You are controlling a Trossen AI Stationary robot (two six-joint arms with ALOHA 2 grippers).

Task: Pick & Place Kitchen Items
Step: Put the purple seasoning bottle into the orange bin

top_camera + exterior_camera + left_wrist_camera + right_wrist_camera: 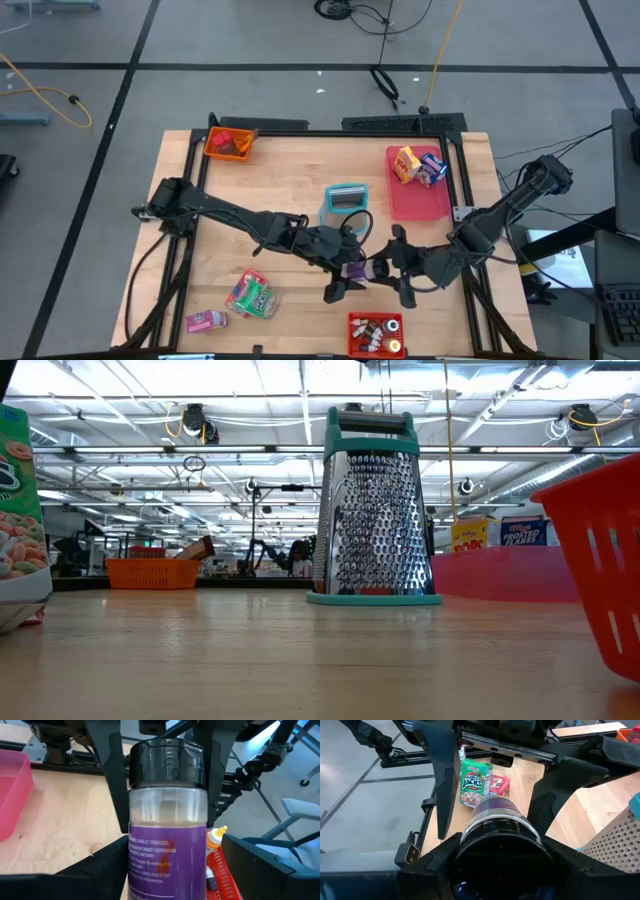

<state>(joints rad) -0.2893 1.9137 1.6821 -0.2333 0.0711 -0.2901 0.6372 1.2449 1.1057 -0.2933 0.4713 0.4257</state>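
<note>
Both arms meet over the table's near middle. The right gripper is clamped on the black-lidded end of a spice jar with a purple label reading "Garlic Powder". The left gripper faces it at the jar's other end, fingers spread to either side of the jar and apart from it. Beyond the left gripper lies a green "Apple Jacks" box. Near the right gripper sits a red bin of small bottles. A "Frosted Flakes" box stands in the pink tray.

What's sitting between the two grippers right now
A purple-labelled spice jar with a dark lid, seen in the high view between the left gripper and right gripper; both wrist views show it close up.
</note>
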